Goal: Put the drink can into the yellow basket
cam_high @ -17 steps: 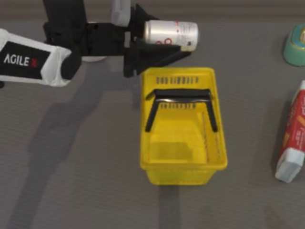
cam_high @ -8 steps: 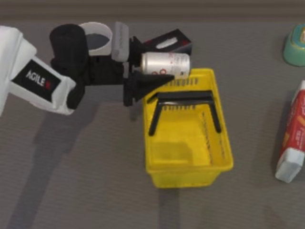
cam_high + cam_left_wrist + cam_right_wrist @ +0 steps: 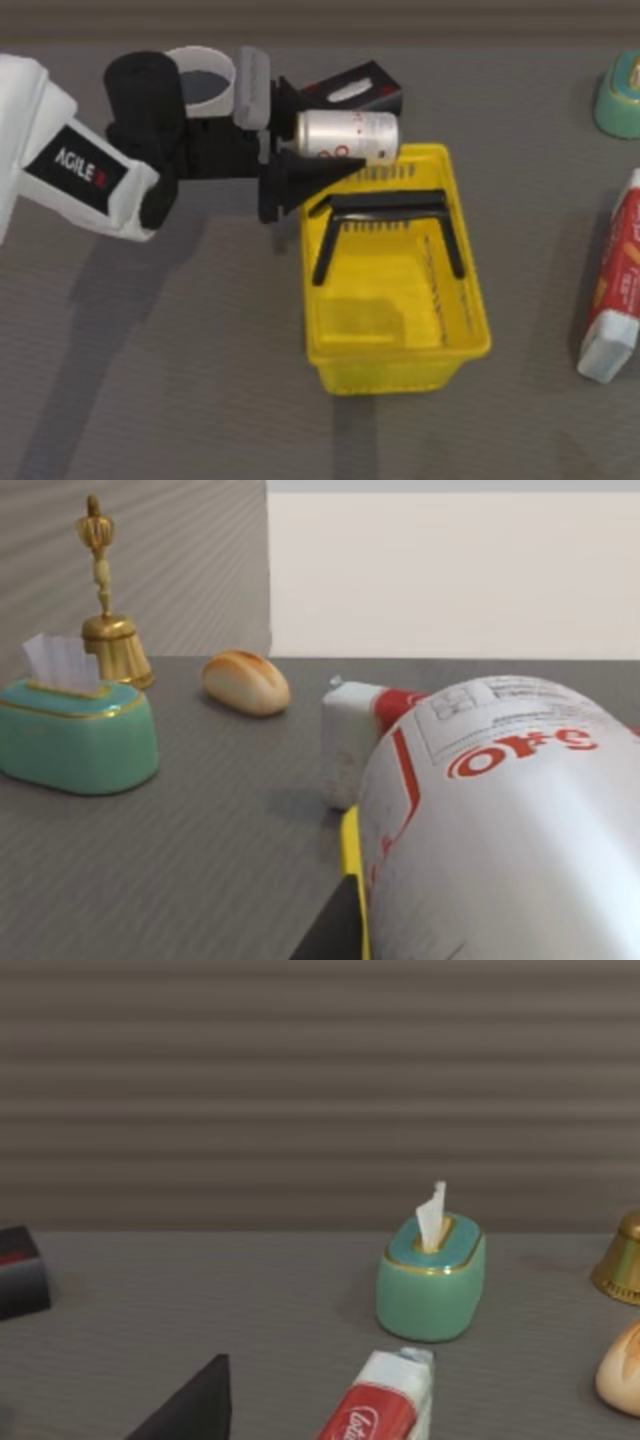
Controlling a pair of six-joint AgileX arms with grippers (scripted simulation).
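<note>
The drink can [image 3: 350, 137], white with red lettering, lies on its side over the back left rim of the yellow basket [image 3: 455, 345]. My left gripper [image 3: 320, 138] is shut on the can, one black finger behind it and one in front. In the left wrist view the drink can [image 3: 500, 820] fills the near right, beside a strip of yellow basket rim [image 3: 349, 860]. The basket's two black handles [image 3: 385, 205] stand over its back half. My right gripper [image 3: 300, 1432] is parked out of the top view, open, with one black finger [image 3: 195, 1410] showing.
A black box [image 3: 350, 88] and a white bowl [image 3: 200, 80] sit behind the left gripper. At the right stand a teal tissue box [image 3: 620, 95] and a white-and-red carton [image 3: 610, 290]. A gold bell [image 3: 108, 630] and a bread roll [image 3: 246, 682] lie beyond.
A second ago the can was held behind the basket; the left gripper brought it forward over the back rim. The basket shifted slightly right and turned. Nothing moved in the last half second.
</note>
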